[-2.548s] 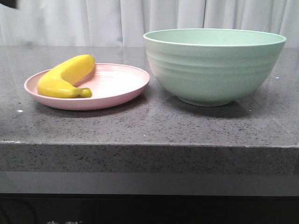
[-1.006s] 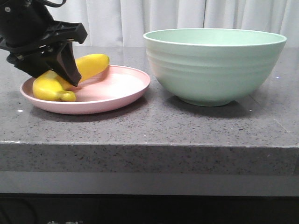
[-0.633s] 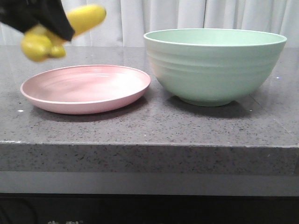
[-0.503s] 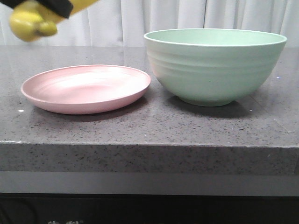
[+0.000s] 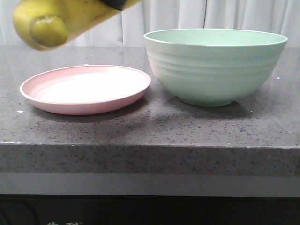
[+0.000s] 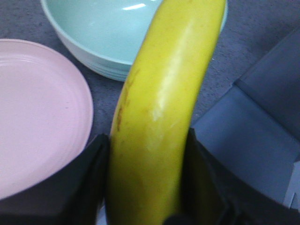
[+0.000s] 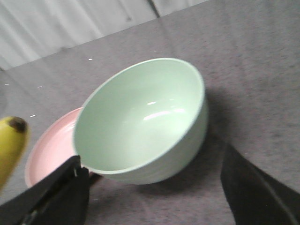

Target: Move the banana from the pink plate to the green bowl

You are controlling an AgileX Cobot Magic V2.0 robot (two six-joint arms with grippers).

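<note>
Grey table (image 5: 154, 126) below: left fingers (image 6: 96, 187) clamp the banana (image 6: 164, 117) crosswise, its length pointing ahead toward the bowl (image 6: 108, 33); right fingers (image 7: 61, 187) spread, empty.

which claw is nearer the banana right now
Left. The left claw is clamped on the banana, one finger on each side. The right claw hangs open by the green bowl, apart from it.

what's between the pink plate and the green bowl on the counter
Nothing. In the front view only a narrow strip of bare grey counter separates the pink plate from the green bowl; they sit apart.
</note>
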